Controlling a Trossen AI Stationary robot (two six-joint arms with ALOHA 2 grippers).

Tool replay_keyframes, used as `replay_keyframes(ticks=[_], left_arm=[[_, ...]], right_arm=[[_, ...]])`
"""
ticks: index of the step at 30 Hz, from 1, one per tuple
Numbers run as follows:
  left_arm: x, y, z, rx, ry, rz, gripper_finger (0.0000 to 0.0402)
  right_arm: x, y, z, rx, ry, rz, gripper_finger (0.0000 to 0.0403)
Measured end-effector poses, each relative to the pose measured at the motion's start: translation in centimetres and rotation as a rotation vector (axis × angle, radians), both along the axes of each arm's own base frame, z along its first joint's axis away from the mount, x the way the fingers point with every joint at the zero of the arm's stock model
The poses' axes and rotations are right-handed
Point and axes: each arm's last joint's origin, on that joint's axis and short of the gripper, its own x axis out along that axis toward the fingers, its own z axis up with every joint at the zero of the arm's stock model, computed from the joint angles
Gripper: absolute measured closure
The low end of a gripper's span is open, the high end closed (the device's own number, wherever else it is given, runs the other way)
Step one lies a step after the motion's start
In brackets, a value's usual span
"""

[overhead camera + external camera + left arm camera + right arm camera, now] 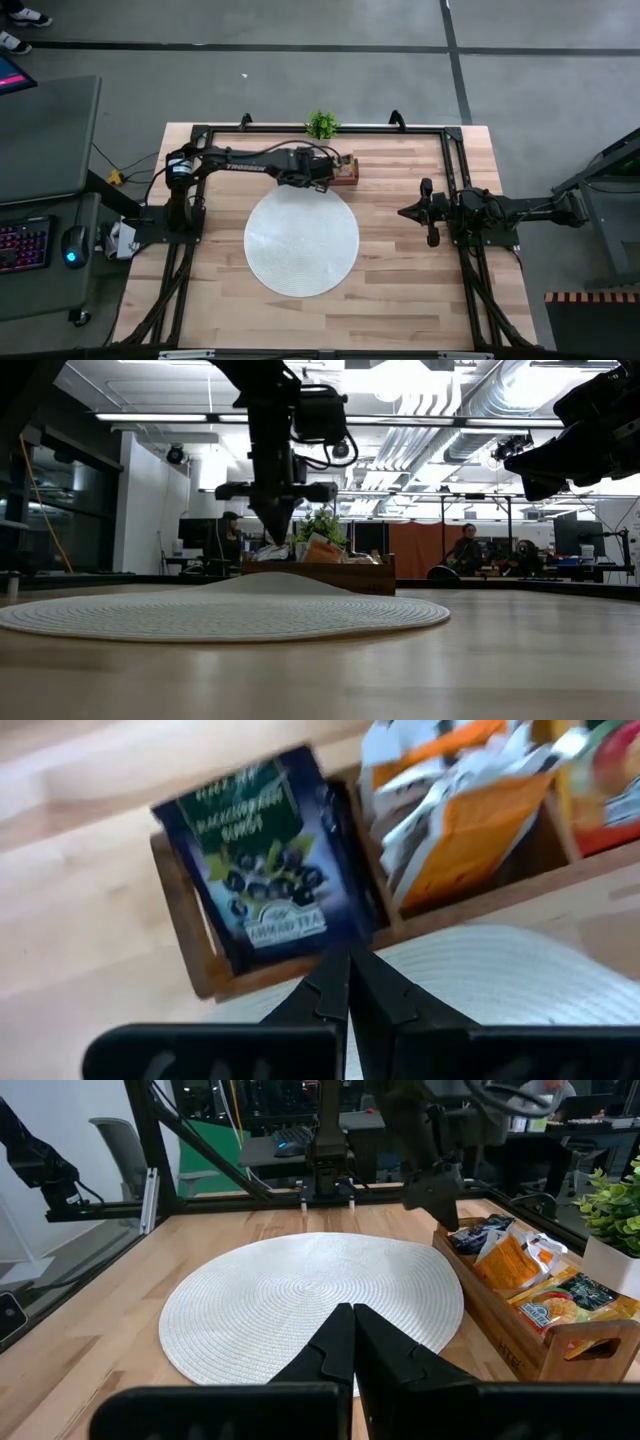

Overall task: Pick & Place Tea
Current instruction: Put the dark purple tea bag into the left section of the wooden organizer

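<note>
My left gripper [333, 172] points down over the far left compartment of the brown wooden tray [348, 176] at the table's far side, shut on nothing; a dark blue tea sachet [265, 870] is in that compartment. Orange and white sachets [470, 820] stand in the middle compartment, and more [560, 1305] fill the last one. In the low view the left gripper [277, 532] stands just above the tray [340, 575]. The round white woven mat [301, 240] lies in front of the tray. My right gripper [405, 212], shut, hovers at the table's right side. The dark blue sachet has its lower edge [335, 942] near the free ends of the two fingers. The fingers come from above, pointing down. The sachet stands in the compartment with its printed face toward the wrist camera; whether its far end touches the tray I cannot tell.
A small potted plant [322, 124] stands at the far edge just behind the tray. Black frame rails [455, 180] run along the table's sides. Bare wood lies to the right of the mat [310, 1305] and near the front edge. People sit in the room beyond.
</note>
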Motion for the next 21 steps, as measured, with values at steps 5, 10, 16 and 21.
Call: replay_keyframes(ticks=[5, 10, 16, 21], left_arm=[[-0.2, -0.2, -1.0, -0.015, -0.001, 0.011, 0.0401], [-0.3, -0.1, -1.4, 0.005, -0.009, 0.04, 0.0401], [-0.3, 0.0, -1.3, 0.052, -0.005, 0.057, 0.0401], [0.2, 0.2, -2.9, 0.058, 0.012, 0.066, 0.0401]], right_arm=[[0.0, 0.0, 0.0, 0.0, 0.0, 0.001, 0.0402], [0.0, 0.0, 0.0, 0.0, 0.0, 0.0, 0.0402], [0.0, 0.0, 0.0, 0.0, 0.0, 0.001, 0.0402], [0.0, 0.0, 0.0, 0.0, 0.0, 0.001, 0.0402]])
